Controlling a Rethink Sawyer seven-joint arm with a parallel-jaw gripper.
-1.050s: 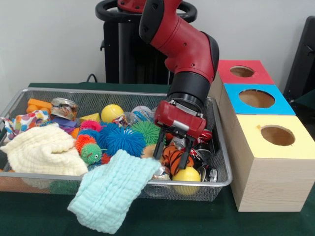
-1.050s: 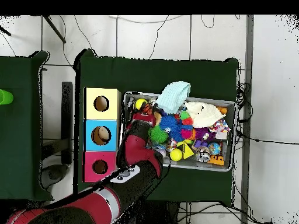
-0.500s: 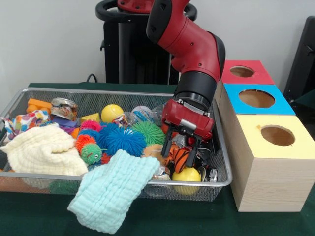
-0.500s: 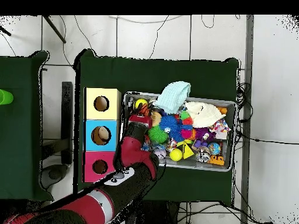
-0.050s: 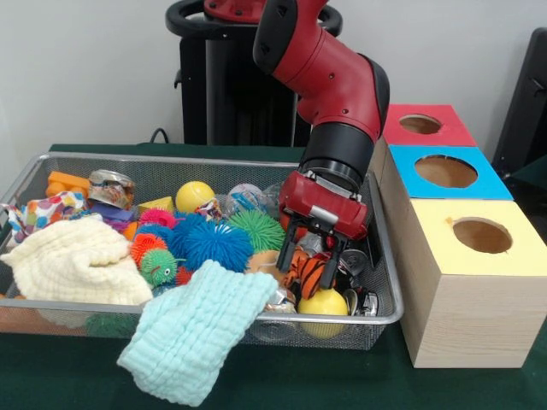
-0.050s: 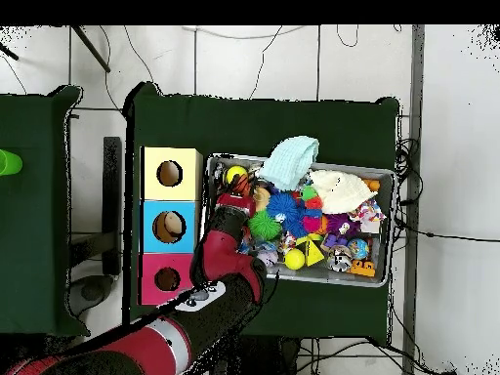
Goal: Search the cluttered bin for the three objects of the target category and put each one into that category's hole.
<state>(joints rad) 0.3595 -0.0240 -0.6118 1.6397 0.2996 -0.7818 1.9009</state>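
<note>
Down in the wire bin I had the hand spread wide astride the orange striped toy, above a yellow ball.

Red arm over cluttered bin

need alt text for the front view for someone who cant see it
A red and black robot arm reaches down into a wire mesh bin of toys, its end effector open astride an orange striped toy beside a yellow ball. A pale green cloth hangs over the bin's near rim, and to the right stands a wooden box with yellow, blue and red holed tops.
</note>
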